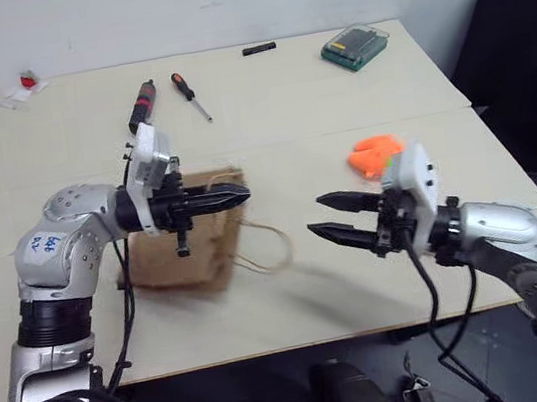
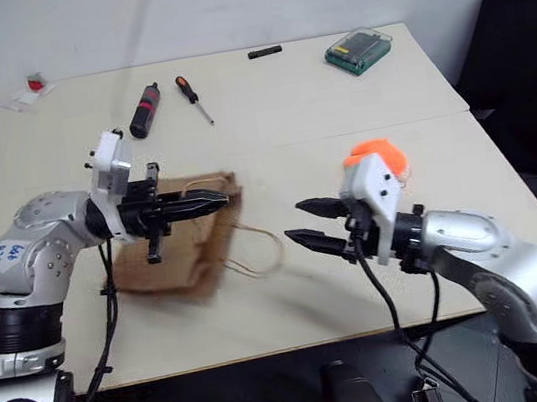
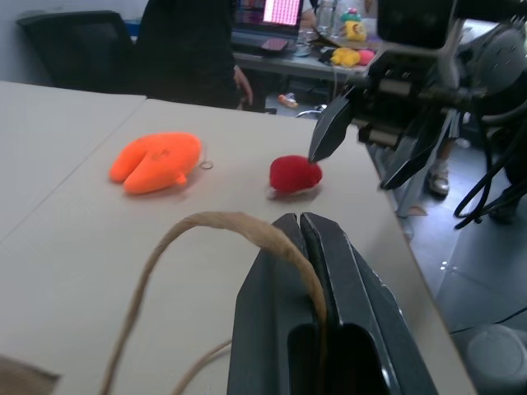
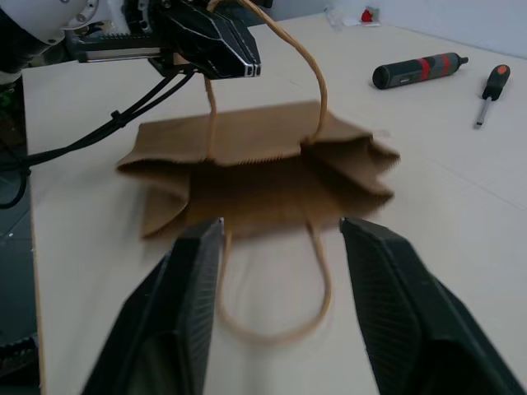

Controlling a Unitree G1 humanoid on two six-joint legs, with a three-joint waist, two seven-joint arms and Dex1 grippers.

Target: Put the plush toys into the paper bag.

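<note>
1. The left gripper [image 4: 216, 49], clamped on the upper cord handle [image 4: 309, 66], is lifting the paper bag's [image 4: 247, 156] mouth open.
2. The right gripper [image 1: 337, 222] hovers with its jaws parted and empty, facing the lower handle [image 4: 276, 329], probably its next catch.
3. From here I'd say the bag holds nothing; the orange plush [image 3: 156, 160] and red plush [image 3: 294, 174] lie on the table [image 1: 339, 130] beyond it.

A handwritten blue label on the left arm
</note>
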